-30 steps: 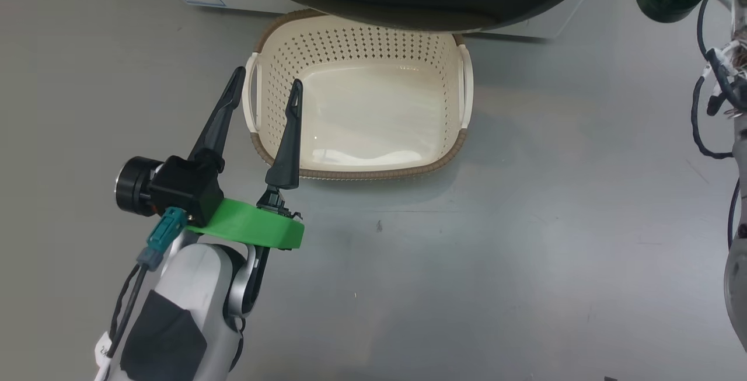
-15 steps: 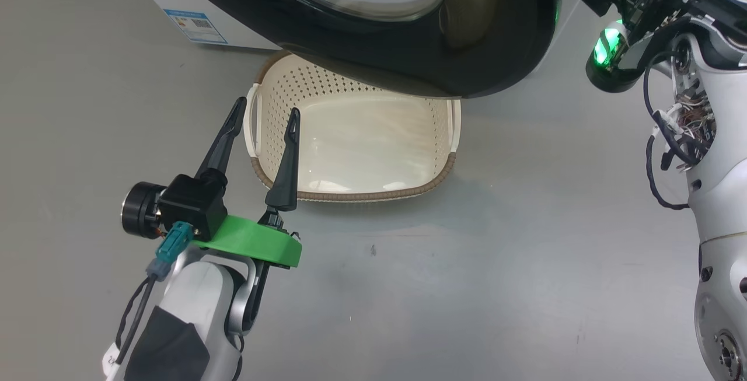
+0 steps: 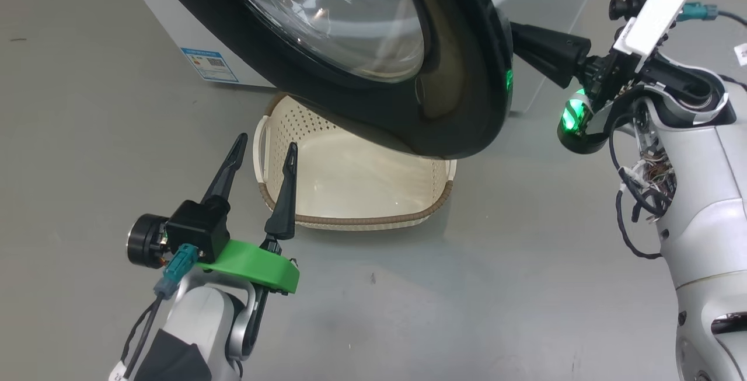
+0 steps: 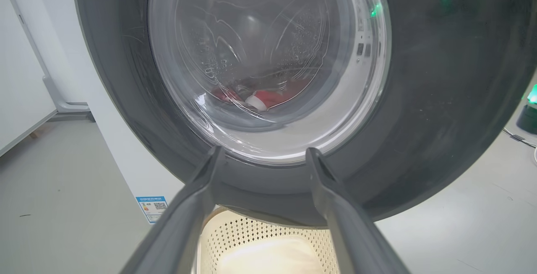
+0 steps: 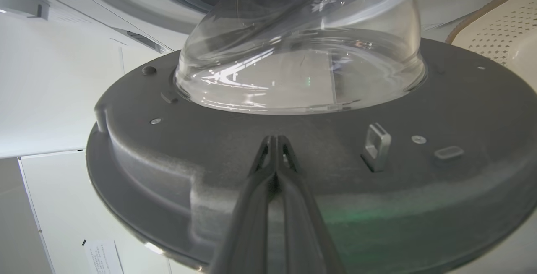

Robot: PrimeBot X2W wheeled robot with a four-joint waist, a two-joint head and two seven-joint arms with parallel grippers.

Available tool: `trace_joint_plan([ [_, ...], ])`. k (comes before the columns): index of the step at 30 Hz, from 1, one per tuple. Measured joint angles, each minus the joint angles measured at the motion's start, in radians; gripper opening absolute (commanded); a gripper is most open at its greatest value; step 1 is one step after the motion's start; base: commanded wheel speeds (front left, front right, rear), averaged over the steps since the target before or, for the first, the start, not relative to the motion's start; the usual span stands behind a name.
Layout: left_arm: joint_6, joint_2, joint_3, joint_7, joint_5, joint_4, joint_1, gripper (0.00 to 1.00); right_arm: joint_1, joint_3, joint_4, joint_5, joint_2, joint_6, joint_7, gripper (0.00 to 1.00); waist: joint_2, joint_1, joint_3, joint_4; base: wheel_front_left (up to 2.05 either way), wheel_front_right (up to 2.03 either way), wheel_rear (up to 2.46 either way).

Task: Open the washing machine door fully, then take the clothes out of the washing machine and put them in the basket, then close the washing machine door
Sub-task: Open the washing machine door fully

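Door wider; clothes inside washing machine

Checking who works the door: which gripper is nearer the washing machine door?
Right. The right gripper, shut, has its tips at the inner face of the washing machine door; the left gripper hangs open, apart, by the basket.

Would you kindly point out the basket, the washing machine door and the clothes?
basket (image 3: 350, 221): head view, on its brown front rim.
washing machine door (image 3: 467, 95): head view, on its black rim.
clothes (image 4: 272, 96): left wrist view, red fabric behind the glass.
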Motion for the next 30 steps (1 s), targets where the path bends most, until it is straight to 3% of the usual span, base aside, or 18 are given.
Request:
trace_joint_plan([
  [30, 0.0, 0.001, -0.014, 0.0, -0.019, 0.066, 0.067, 1.0, 0.21, 0.093, -0.093, 0.031, 0.04, 0.006, 0.058, 0.0, 0.0, 0.0, -0.131, 0.102, 0.0, 0.0, 0.0],
])
